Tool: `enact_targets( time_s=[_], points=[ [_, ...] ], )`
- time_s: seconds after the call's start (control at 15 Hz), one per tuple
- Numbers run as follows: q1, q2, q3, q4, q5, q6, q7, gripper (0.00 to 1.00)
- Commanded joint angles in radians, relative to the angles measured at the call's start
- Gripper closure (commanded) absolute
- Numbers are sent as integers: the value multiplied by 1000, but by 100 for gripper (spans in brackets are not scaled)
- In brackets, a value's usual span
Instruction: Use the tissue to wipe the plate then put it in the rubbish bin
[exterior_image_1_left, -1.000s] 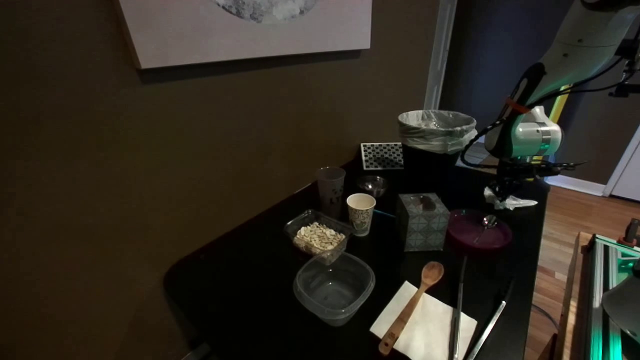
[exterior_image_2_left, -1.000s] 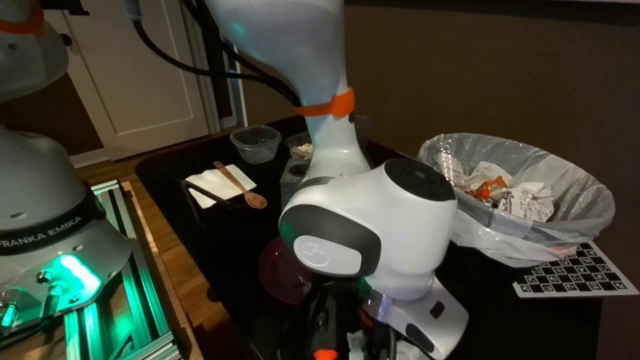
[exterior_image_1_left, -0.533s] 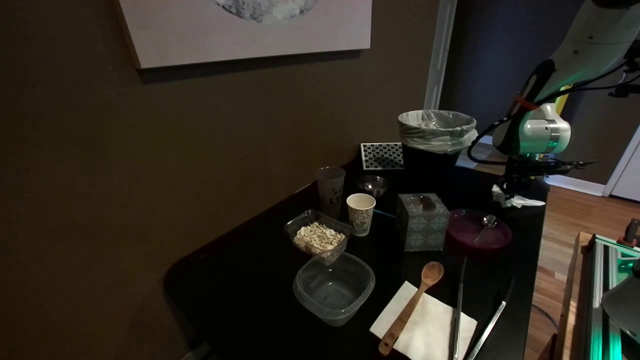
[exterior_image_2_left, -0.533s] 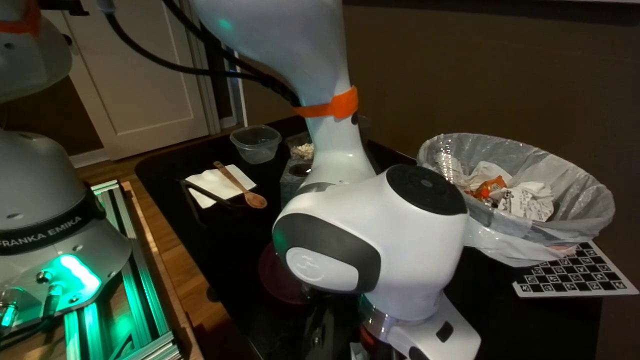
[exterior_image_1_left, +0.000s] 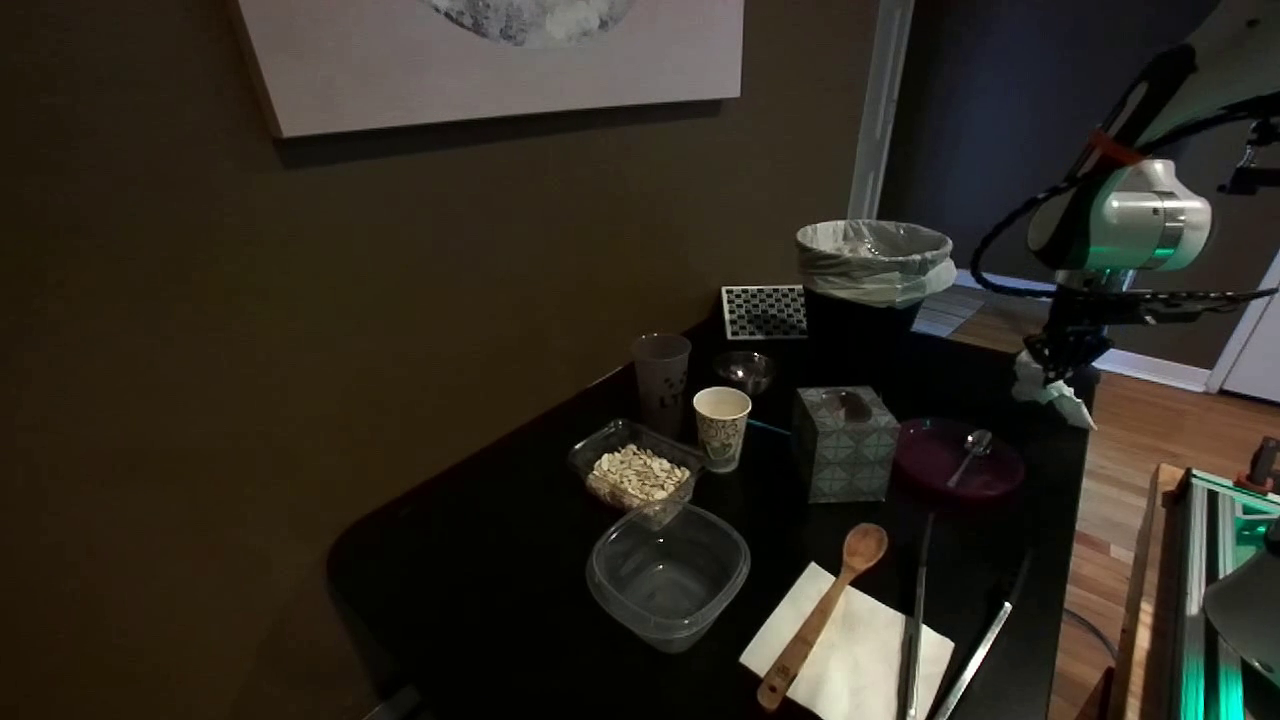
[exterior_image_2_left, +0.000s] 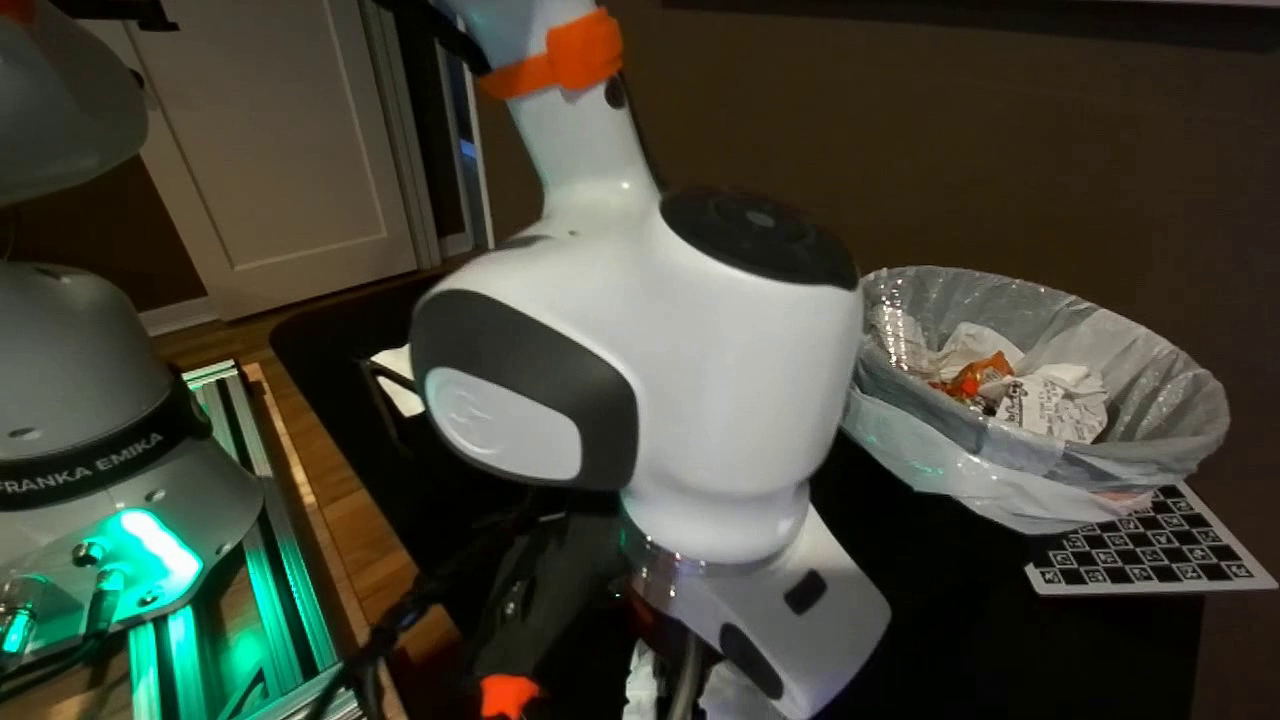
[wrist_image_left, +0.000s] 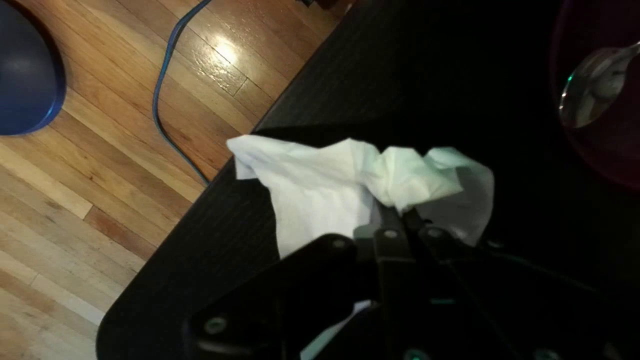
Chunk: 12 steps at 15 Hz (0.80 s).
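The crumpled white tissue (wrist_image_left: 320, 182) is pinched between my gripper's fingertips (wrist_image_left: 404, 216). In an exterior view, the tissue (exterior_image_1_left: 1048, 388) hangs below my gripper (exterior_image_1_left: 1066, 352) near the table's edge, beyond the plate. It appears slightly above the table. The dark maroon plate (exterior_image_1_left: 925, 462) has a small metal spoon (exterior_image_1_left: 968, 460) on it. The plate's rim (wrist_image_left: 612, 160) shows at the right of the wrist view; the gripper is beside it, not over it. The lined rubbish bin (exterior_image_1_left: 872, 278) stands at the table's back; its open top (exterior_image_2_left: 1010, 462) shows rubbish inside.
A tissue box (exterior_image_1_left: 848, 448) stands beside the plate. A paper cup (exterior_image_1_left: 722, 430), oats container (exterior_image_1_left: 640, 470), clear container (exterior_image_1_left: 668, 575) and wooden spoon on a napkin (exterior_image_1_left: 825, 620) are nearby. Metal tongs (exterior_image_1_left: 975, 660) lie in front of the plate. A checkered board (exterior_image_2_left: 1150, 550) is near the bin.
My gripper has moved up and rightward in an exterior view, carrying the tissue farther from the plate. The tissue's loose end hangs more steeply. The other objects have stayed put.
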Motion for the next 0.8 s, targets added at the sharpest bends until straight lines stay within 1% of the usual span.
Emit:
enact_targets(
  time_s=[0.0,0.27,0.33,0.4,0.6,0.67,0.73],
  points=[
    [47,-249,-57,-182,-8,-12,-38,99],
    [119,-473,-133,-301,-77,33,-32,99],
    [133,-530,-148,-295,-87,11,-30,99],
    [152,-558,-161,-232,-87,-45,-29,99],
    [207,-745,-191,-215,-75,-152,-19,99],
    [173,-809,-139,-242,-41,-158,-42,99],
    [180,-870,-128,-232,-42,-200,-29,99]
  ],
)
